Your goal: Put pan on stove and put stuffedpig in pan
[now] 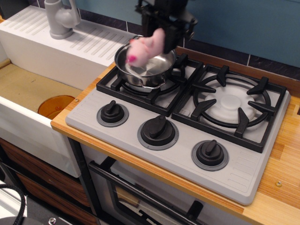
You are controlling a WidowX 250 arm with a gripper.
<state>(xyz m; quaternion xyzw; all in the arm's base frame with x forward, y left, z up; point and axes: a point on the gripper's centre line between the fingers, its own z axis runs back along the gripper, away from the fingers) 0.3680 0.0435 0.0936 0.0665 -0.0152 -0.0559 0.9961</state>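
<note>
The shiny steel pan (146, 70) stands on the left burner of the grey stove (173, 154). My black gripper (165, 36) comes in from the top and is shut on the pale-pink stuffedpig (146, 48). The pig hangs tilted just above the pan's opening, its dark pink snout pointing down and left. Its white string loop dangles into the pan. The pig hides part of the pan's far rim.
The right burner (230, 104) has a black grate and a white cap. Three black knobs (158, 131) line the stove front. A white sink (33, 89) with a grey tap (60, 18) and an orange bowl lies left. A wooden counter edge (276, 187) runs right.
</note>
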